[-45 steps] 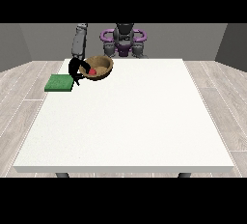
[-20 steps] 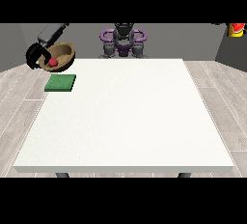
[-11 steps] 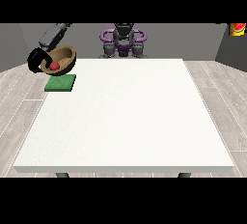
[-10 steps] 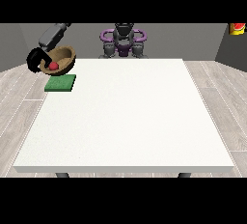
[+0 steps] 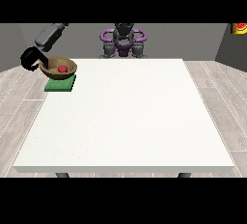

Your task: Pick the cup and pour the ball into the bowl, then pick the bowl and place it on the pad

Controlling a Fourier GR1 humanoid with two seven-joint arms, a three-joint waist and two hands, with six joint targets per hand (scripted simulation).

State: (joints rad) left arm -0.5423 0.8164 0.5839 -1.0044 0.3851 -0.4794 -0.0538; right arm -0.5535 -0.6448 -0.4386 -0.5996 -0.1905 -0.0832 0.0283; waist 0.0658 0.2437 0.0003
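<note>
A brown bowl (image 5: 67,65) with a red ball (image 5: 62,68) inside it sits over the far edge of the green pad (image 5: 60,86) at the table's far left corner. I cannot tell whether the bowl rests on the pad or hangs just above it. The black hand at the view's left (image 5: 31,59) is open at the bowl's left rim, with its grey arm (image 5: 49,35) rising behind it. No hand shows at the view's right. I see no cup on the table.
The white table (image 5: 125,117) stretches towards the camera. The robot's torso (image 5: 123,39) stands behind its far edge. A small red object (image 5: 239,28) shows at the picture's top right edge, far off the table.
The hand at the view's left has carried the bowl with the ball leftwards, from the table's far side to over the green pad.
</note>
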